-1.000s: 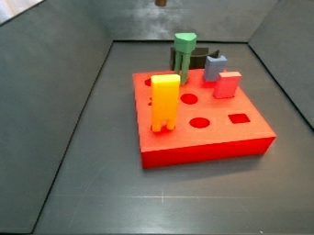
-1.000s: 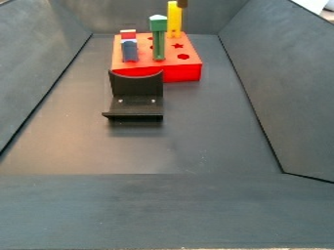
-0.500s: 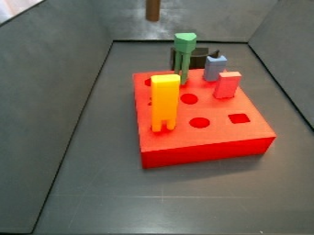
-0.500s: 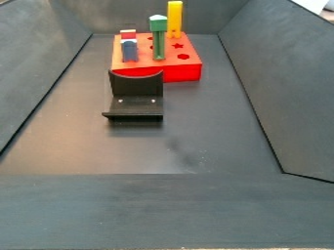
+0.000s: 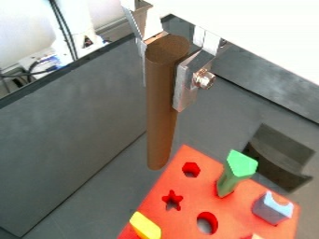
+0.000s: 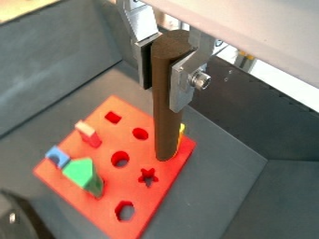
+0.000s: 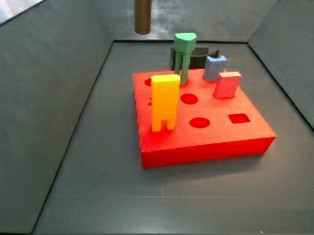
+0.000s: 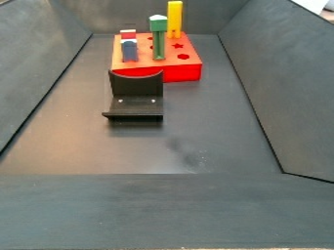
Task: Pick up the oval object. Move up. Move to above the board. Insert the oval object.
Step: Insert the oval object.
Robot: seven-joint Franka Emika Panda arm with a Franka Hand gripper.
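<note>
- The gripper [image 5: 170,49] is clamped on the oval object [image 5: 162,103]; in both wrist views its silver fingers [image 6: 187,77] press the top of the tall brown peg, which hangs upright with its lower end free.
- In a side view only the peg's lower part [image 7: 142,16] shows, at the top edge of the frame, high over the floor and apart from the board [image 7: 203,145].
- Judged step: pick-up and lift look done; the carry to above the board is in hand. Next comes lining the peg up over its matching hole, then lowering it straight.
- Which hole fits cannot be told from these views.
- Standing in the board are a green peg [image 7: 185,51], a yellow-orange peg [image 7: 163,103] and a pink-red peg [image 7: 227,84]; these could be struck on a low approach.
- The fixture [image 8: 136,95] stands on the floor just in front of the board, at upper left of the frame.
</note>
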